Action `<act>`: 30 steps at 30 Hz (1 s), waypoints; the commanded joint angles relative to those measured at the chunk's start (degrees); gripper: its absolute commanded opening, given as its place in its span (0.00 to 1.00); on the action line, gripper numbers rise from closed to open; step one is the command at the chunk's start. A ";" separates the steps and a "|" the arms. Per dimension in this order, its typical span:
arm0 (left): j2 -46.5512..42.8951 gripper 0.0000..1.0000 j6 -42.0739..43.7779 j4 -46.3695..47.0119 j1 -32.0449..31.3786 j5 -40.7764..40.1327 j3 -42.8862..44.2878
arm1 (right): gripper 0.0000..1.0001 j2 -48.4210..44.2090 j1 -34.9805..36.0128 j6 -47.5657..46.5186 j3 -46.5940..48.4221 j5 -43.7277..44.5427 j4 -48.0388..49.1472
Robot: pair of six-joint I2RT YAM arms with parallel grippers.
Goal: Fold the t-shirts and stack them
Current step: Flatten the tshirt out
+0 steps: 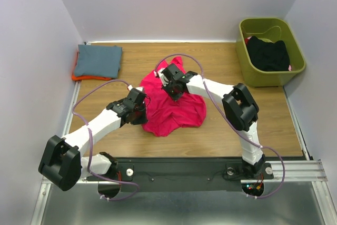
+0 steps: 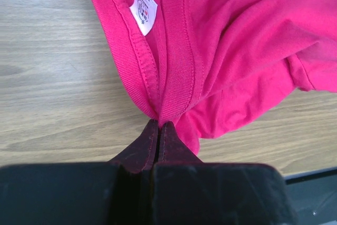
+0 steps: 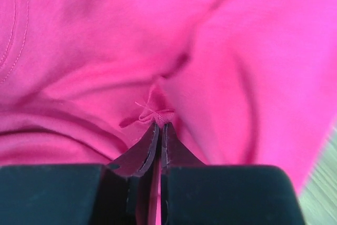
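The magenta-pink t-shirt (image 1: pixel 176 111) lies crumpled in the middle of the table. My left gripper (image 1: pixel 141 110) is shut on its ribbed collar (image 2: pixel 174 85) at the shirt's left edge; a white label (image 2: pixel 143 12) shows by the collar. My right gripper (image 1: pixel 174 90) is shut on a pinch of the pink cloth (image 3: pixel 156 113) near the shirt's middle. A slate blue-grey t-shirt (image 1: pixel 98 60) lies folded at the back left on top of an orange one (image 1: pixel 80 77). A black garment (image 1: pixel 268 54) sits in the bin.
An olive-green plastic bin (image 1: pixel 246 56) stands at the back right. Grey walls enclose the table on the left, back and right. A metal rail (image 1: pixel 295 169) runs along the near edge by the arm bases.
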 commanded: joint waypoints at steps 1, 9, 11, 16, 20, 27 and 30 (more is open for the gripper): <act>-0.93 0.00 0.79 -0.78 0.19 -2.52 1.11 | 0.02 -8.17 -2.57 3.76 1.68 4.66 0.82; -0.31 0.00 2.28 -0.70 4.31 -3.58 2.34 | 0.01 -23.37 -18.90 18.79 -9.99 9.40 0.91; -0.49 0.00 2.63 -0.61 5.98 -3.66 3.04 | 0.01 -28.64 -25.49 24.06 -13.60 10.02 0.91; -0.14 0.00 5.88 -0.96 14.31 -3.13 7.43 | 0.01 -38.39 -38.23 30.40 -24.51 6.42 1.18; -0.31 0.00 9.56 -3.16 20.65 -5.93 12.79 | 0.01 -41.74 -40.89 31.98 -26.97 7.03 1.18; -4.26 0.00 11.87 -5.18 29.10 -1.39 12.81 | 0.01 -48.41 -42.39 37.61 -36.72 6.95 1.09; -6.63 0.00 9.94 -3.52 29.11 4.12 8.60 | 0.01 -51.59 -42.56 39.54 -42.42 4.58 1.17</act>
